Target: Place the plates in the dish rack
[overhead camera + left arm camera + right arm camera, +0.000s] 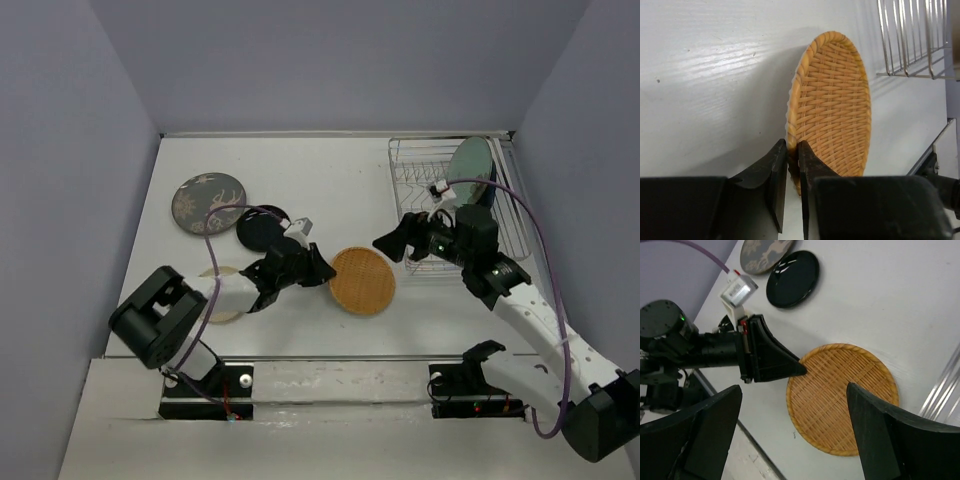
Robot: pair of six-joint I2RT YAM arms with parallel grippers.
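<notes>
The left arm lies low over the counter [330,180], the left tool [322,268] pinching the rim of the orange woven plate [363,281] beside the dish rack [420,170]. The right arm bends inward, the right tool [393,238] gaping above that plate.

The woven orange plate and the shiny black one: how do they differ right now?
The orange plate is matte basket-weave; the black plate is smooth and glossy, mirroring the light. The left gripper pinches the orange plate's rim; no gripper is on the black plate. Both are round and outside the dish rack, but only the black one lies flat on the table.
</notes>
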